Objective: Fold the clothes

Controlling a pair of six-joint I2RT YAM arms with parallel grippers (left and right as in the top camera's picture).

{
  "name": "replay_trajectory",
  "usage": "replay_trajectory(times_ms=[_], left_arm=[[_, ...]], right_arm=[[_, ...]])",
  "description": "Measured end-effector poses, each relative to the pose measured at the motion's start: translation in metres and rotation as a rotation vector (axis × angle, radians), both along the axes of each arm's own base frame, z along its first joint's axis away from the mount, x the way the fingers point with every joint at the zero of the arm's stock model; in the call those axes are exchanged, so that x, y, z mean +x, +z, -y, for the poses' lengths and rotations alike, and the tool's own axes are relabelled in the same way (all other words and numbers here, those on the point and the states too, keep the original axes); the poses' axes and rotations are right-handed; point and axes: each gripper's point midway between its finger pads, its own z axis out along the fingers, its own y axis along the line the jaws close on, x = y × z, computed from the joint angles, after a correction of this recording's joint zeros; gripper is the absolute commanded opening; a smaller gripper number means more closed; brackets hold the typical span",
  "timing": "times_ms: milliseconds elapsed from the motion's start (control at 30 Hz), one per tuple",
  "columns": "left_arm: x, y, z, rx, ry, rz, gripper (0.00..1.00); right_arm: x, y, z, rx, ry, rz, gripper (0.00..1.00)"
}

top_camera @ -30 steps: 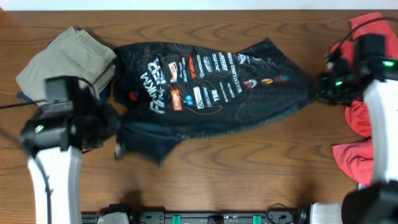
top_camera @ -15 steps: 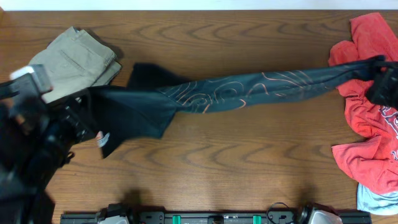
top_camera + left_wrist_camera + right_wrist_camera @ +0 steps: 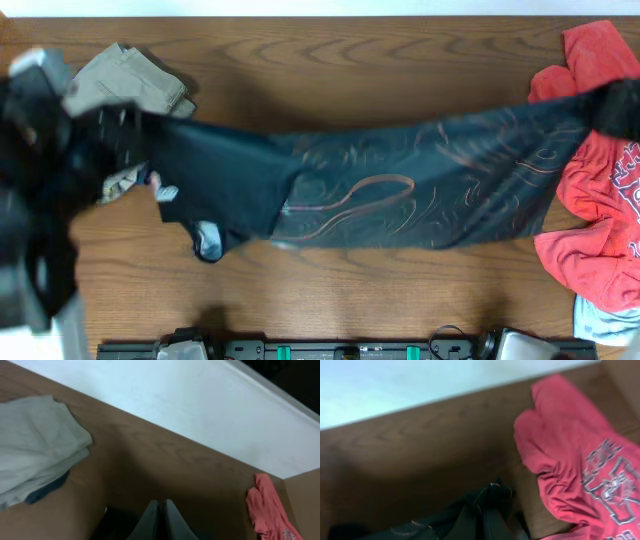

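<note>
The left gripper (image 3: 161,510) and right gripper (image 3: 487,504) are pinching the jersey (image 3: 400,195) by its ends; it's sagging, light and floppy, so I'd grab corners.

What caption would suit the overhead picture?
Black jersey stretched across the table between beige trousers and a red shirt.

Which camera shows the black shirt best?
The overhead camera: it shows the whole black shirt stretched across the table from side to side. The left wrist camera catches only a dark scrap at its bottom edge. The right wrist camera shows just one bunched corner.
</note>
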Motion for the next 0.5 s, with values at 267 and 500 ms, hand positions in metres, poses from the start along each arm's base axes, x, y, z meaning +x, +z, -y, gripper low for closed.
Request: replay_trajectory(times_ms=[267,500], left_arm=[[0.147,-0.061,-0.004,-0.053,-0.086,-0.034,0.06],[0.165,-0.125,0.035,-0.133,-0.168,-0.225,0.06]], right_arm=[[0.126,-0.055,0.025,0.020,0.020,0.044,0.01],[0.142,-0.078,0.015,0.132,0.031,0.012,0.01]])
